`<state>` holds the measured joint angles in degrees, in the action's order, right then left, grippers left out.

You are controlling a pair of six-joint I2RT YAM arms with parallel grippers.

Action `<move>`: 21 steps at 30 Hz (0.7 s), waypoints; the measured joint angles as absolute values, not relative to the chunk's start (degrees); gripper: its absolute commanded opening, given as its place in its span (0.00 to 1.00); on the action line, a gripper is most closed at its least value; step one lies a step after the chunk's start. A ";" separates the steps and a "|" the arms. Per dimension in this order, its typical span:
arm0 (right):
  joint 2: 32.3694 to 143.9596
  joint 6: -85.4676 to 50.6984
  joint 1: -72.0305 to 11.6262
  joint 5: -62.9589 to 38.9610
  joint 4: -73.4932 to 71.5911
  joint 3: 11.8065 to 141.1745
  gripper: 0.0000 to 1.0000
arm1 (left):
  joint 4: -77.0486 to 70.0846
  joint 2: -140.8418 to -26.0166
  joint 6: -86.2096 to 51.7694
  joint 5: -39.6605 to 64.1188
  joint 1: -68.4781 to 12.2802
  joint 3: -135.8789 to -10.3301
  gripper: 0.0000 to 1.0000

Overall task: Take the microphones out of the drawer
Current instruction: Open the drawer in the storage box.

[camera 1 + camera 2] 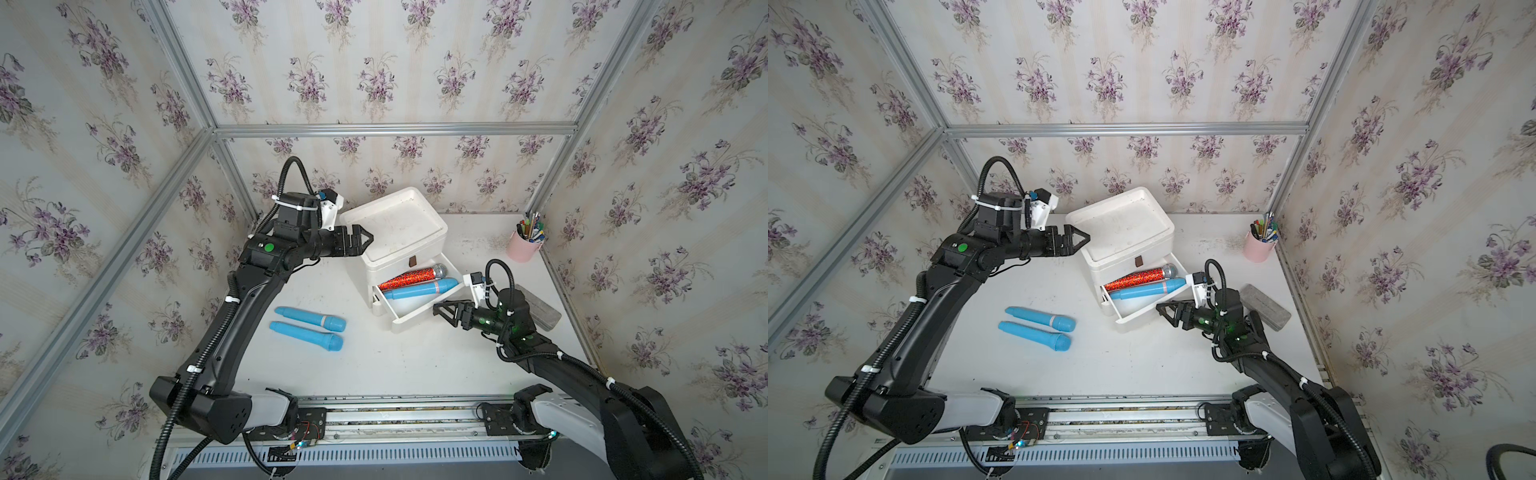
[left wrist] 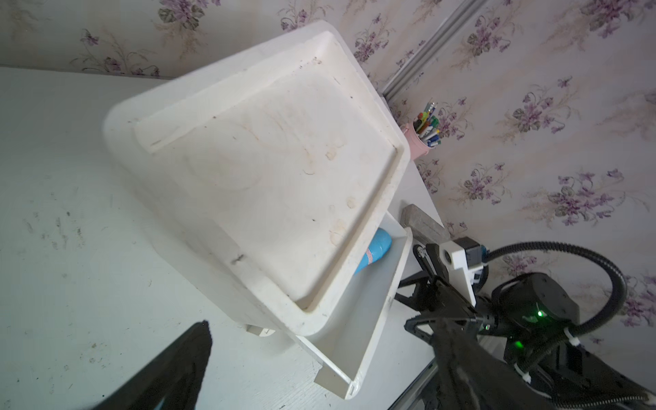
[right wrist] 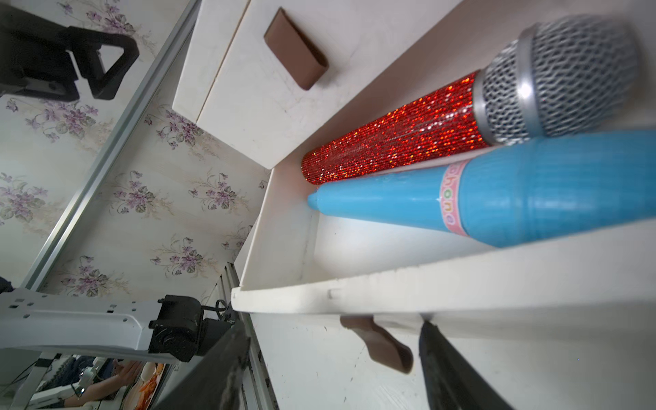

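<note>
The white drawer unit point(image 1: 395, 226) has its lower drawer point(image 1: 419, 316) pulled out. Inside lie a red glitter microphone point(image 1: 411, 279) with a silver mesh head and, beside it, a blue toy microphone point(image 1: 419, 289); both show close up in the right wrist view, red point(image 3: 408, 138) and blue point(image 3: 497, 198). My right gripper point(image 1: 440, 311) is open at the drawer's front. The brown pull tab point(image 3: 380, 346) hangs between its fingers, unclamped. My left gripper point(image 1: 365, 241) hovers open at the unit's upper left edge, holding nothing.
Two more blue microphones point(image 1: 311, 319) point(image 1: 307, 336) lie on the table left of the drawer. A grey block point(image 1: 540, 309) sits just behind my right wrist. A pink cup of pens point(image 1: 524, 245) stands in the back right corner. Wallpapered walls close in three sides.
</note>
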<state>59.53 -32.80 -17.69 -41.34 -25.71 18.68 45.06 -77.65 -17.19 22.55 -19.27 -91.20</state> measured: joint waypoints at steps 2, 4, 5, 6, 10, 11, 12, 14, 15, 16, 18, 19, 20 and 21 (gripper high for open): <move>58.83 -32.47 -15.92 -41.45 -23.90 19.55 0.82 | 45.58 -77.43 -15.70 22.74 -21.26 -91.44 0.99; 58.28 -31.53 -14.66 -41.76 -21.28 20.97 0.85 | 45.82 -77.38 -14.31 22.63 -23.62 -91.61 0.99; 58.04 -31.05 -14.11 -41.82 -19.46 22.11 0.85 | 45.91 -77.43 -13.67 22.37 -24.99 -91.66 0.99; 57.80 -30.28 -13.65 -41.78 -17.67 23.40 0.86 | 45.91 -77.54 -12.88 22.11 -26.63 -91.68 0.99; 57.04 -26.20 -12.29 -40.53 -10.28 28.58 0.93 | 46.50 -78.63 -10.17 20.95 -32.32 -92.55 0.99; 57.01 -25.17 -12.16 -39.94 -8.51 29.71 0.95 | 46.59 -79.13 -9.54 20.51 -33.34 -92.79 0.99; 57.01 -23.88 -12.01 -39.29 -6.26 31.14 0.95 | 46.87 -79.85 -8.95 19.59 -34.50 -93.17 0.99; 56.84 -21.52 -11.90 -37.80 -2.42 33.52 0.95 | 47.42 -81.34 -8.05 18.33 -36.05 -93.69 0.99; 56.71 -20.43 -11.86 -37.15 -0.34 34.65 0.96 | 47.42 -82.37 -7.64 17.80 -36.88 -93.97 0.99; 56.71 -19.09 -11.84 -36.64 1.67 36.12 0.95 | 47.53 -83.24 -7.29 17.10 -37.43 -94.13 0.99; 57.19 -16.49 -11.84 -35.66 5.58 39.33 0.95 | 48.07 -84.34 -6.76 16.08 -38.24 -94.17 0.99; 57.84 -15.16 -11.84 -35.27 7.07 41.06 0.94 | 48.47 -84.64 -6.55 15.75 -38.37 -94.28 0.99; 58.39 -14.31 -11.84 -35.20 8.10 42.24 0.94 | 48.51 -84.73 -6.52 15.07 -38.48 -94.37 0.99; 59.07 -13.28 -11.86 -35.11 9.28 43.51 0.94 | 48.47 -84.75 -6.44 14.50 -38.59 -94.41 0.99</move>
<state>59.07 -13.28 -11.86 -35.11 9.28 43.51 48.47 -84.75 -6.44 14.50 -38.59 -94.41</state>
